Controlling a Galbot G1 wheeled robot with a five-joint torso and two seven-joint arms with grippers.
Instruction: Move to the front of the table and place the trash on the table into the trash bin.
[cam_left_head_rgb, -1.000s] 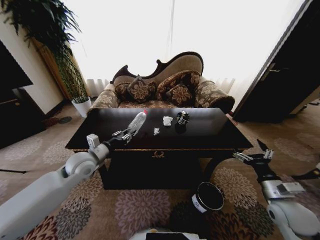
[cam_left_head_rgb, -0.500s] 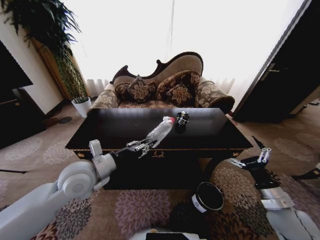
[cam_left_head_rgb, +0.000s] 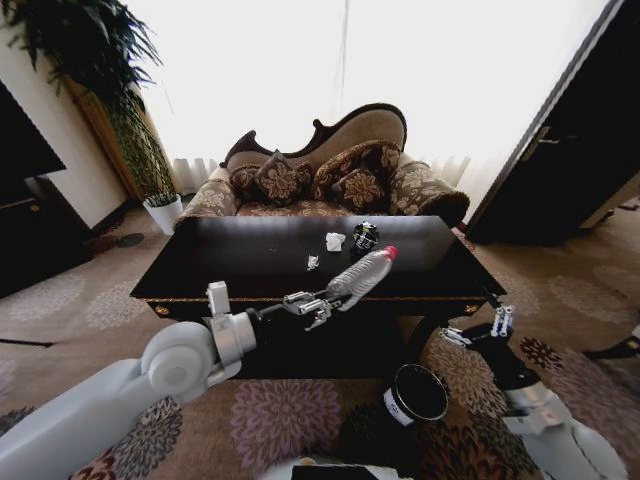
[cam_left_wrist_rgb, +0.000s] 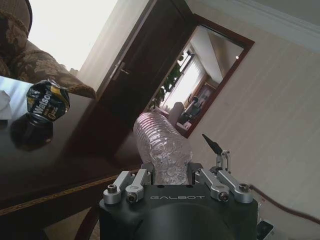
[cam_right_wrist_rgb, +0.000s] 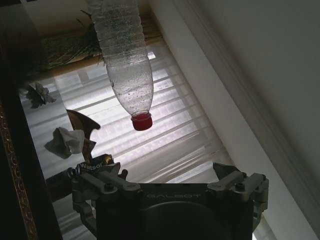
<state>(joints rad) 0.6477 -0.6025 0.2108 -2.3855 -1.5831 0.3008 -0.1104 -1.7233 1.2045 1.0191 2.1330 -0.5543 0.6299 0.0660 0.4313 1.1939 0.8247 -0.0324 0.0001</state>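
Three trash bits on table (cam_left_head_rgb: 250, 262): paper wad (cam_left_head_rgb: 335, 241), crushed can (cam_left_head_rgb: 365, 237), tiny scrap (cam_left_head_rgb: 313, 262), around the middle.
Trash bin (cam_left_head_rgb: 414, 394): on carpet, in front of table's right end.
Left gripper (cam_left_head_rgb: 322, 303): clenched on bottle (cam_left_head_rgb: 362, 276), held tilted above table's front edge, red cap up-right.
Right gripper (cam_left_head_rgb: 480, 328): fingers spread, nothing held, low beside table's right front corner.

Stuff you can't really make out here

The bottle (cam_left_wrist_rgb: 163, 152) base is buried in the left gripper (cam_left_wrist_rgb: 172, 181) jaws, the tiny white scrap (cam_left_head_rgb: 313, 262) is too small to identify, and the crushed can (cam_right_wrist_rgb: 93, 165) sits half behind the right gripper (cam_right_wrist_rgb: 170, 192).
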